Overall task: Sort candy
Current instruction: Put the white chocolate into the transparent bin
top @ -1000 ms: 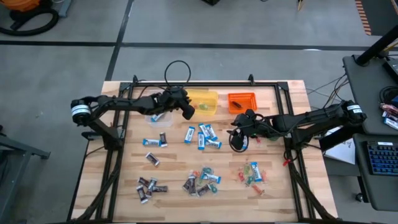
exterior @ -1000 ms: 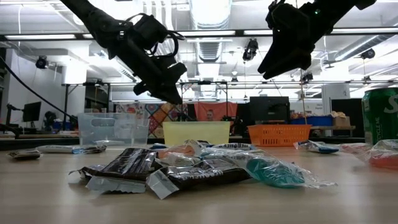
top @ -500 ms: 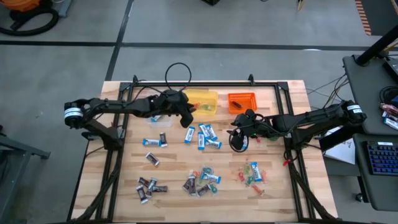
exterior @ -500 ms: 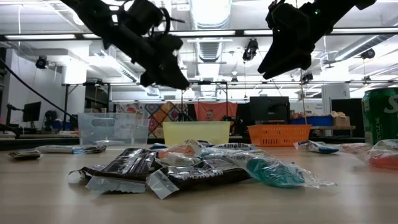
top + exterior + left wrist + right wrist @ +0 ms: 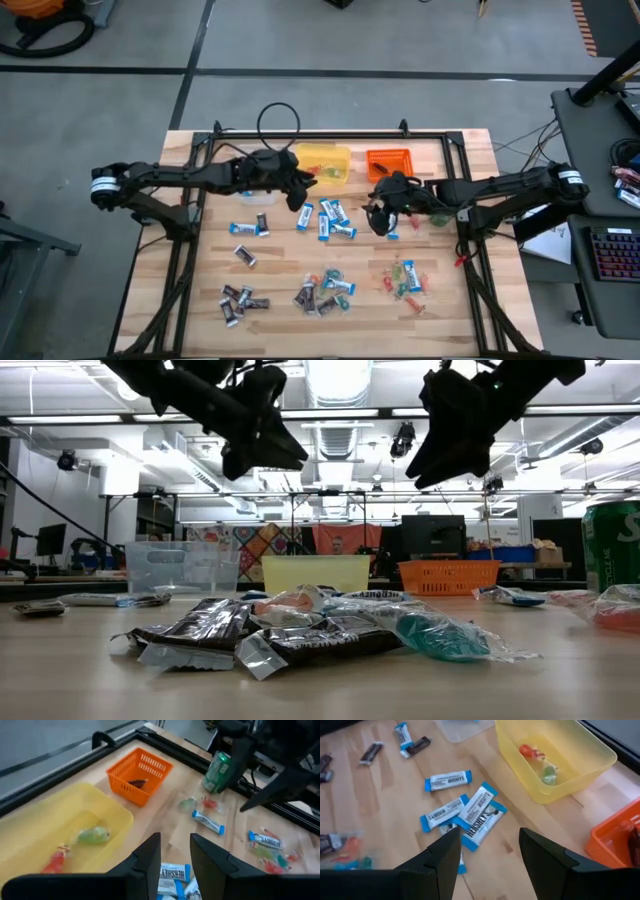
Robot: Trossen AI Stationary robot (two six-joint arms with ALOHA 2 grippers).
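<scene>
The left gripper (image 5: 300,189) hangs above the wooden worktop (image 5: 210,250), just in front of the yellow tub (image 5: 328,160); in its wrist view the jaws stand a little apart with nothing between them. The right gripper (image 5: 378,212) hovers in front of the orange basket (image 5: 389,163), near the middle of the worktop; its jaws are about half open and empty.

The candy lies scattered over the worktop; a cluster of blue-and-white bars (image 5: 328,219) sits between the two grippers, right under the right wrist camera (image 5: 465,815); one more blue bar (image 5: 245,229) lies with a dark one to the left of it. Dark brown bars (image 5: 238,300) are grouped at the front left; a mixed heap (image 5: 322,290) lies front centre; small red, green and blue pieces (image 5: 405,278) are strewn at the front right.

Inside the yellow tub (image 5: 60,827) rest a red sweet (image 5: 56,857) and a green sweet (image 5: 93,835); the orange basket (image 5: 140,772) holds one dark piece (image 5: 136,783), probably a brown-wrapped sweet, though the view is too small to be sure. A clear tub (image 5: 178,567) stands left of the yellow one; a green can (image 5: 218,769) stands by the right arm.
</scene>
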